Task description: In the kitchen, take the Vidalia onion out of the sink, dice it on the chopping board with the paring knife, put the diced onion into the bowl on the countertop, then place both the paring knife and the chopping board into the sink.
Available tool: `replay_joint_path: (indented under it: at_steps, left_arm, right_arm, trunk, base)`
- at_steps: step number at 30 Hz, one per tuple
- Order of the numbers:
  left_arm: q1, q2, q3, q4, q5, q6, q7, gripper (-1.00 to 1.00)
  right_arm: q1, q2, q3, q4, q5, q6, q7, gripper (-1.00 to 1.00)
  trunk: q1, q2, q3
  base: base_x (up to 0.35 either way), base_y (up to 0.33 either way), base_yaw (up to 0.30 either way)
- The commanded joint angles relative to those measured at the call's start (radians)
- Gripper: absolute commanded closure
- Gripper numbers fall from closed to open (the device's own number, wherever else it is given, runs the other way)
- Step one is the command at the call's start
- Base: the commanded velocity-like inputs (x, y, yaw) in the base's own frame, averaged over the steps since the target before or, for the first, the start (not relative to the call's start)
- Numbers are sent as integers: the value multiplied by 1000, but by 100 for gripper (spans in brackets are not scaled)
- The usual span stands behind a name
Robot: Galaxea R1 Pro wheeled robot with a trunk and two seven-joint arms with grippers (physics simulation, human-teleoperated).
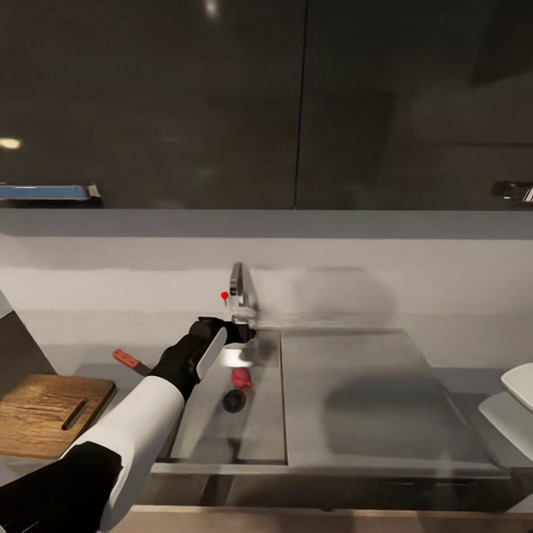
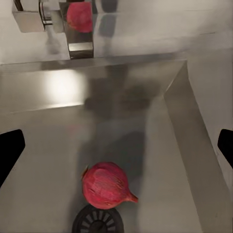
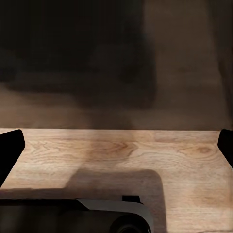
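1. Head view: the left hand (image 1: 248, 333) reaches over the back of the sink (image 1: 370, 400), just below the tap (image 1: 238, 290) with its red knob (image 1: 224, 295). The Vidalia onion (image 1: 241, 377), reddish, lies in the basin beside the black drain (image 1: 234, 400). On the table (image 1: 466, 381) at the left lie the chopping board (image 1: 44, 414) and the paring knife (image 1: 127, 360); the bowl (image 1: 520, 385) sits at the right edge.
2. Left wrist view: the left hand's fingertips (image 2: 10, 150) stand wide apart and hold nothing; the onion (image 2: 107, 185) lies between them, well beyond, touching the drain (image 2: 97, 221).
3. Right wrist view: the right hand's fingertips (image 3: 9, 148) are spread wide and empty over a wooden floor (image 3: 136, 155).
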Motion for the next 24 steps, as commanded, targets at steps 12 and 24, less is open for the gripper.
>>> replay_joint_path:
  at_steps: [12,24]
  left_arm:
    - [-1,14,-4,3,9,3,9,-100]
    - [-1,18,-4,31,9,3,9,-100]
  right_arm:
    - [0,-1,9,-2,-2,3,-8,-100]
    - [0,-1,9,-2,-2,3,-8,-100]
  trunk:
    - [1,-2,-12]
    - [1,-2,-31]
  base:
    - [3,-3,0]
    - [73,-42,0]
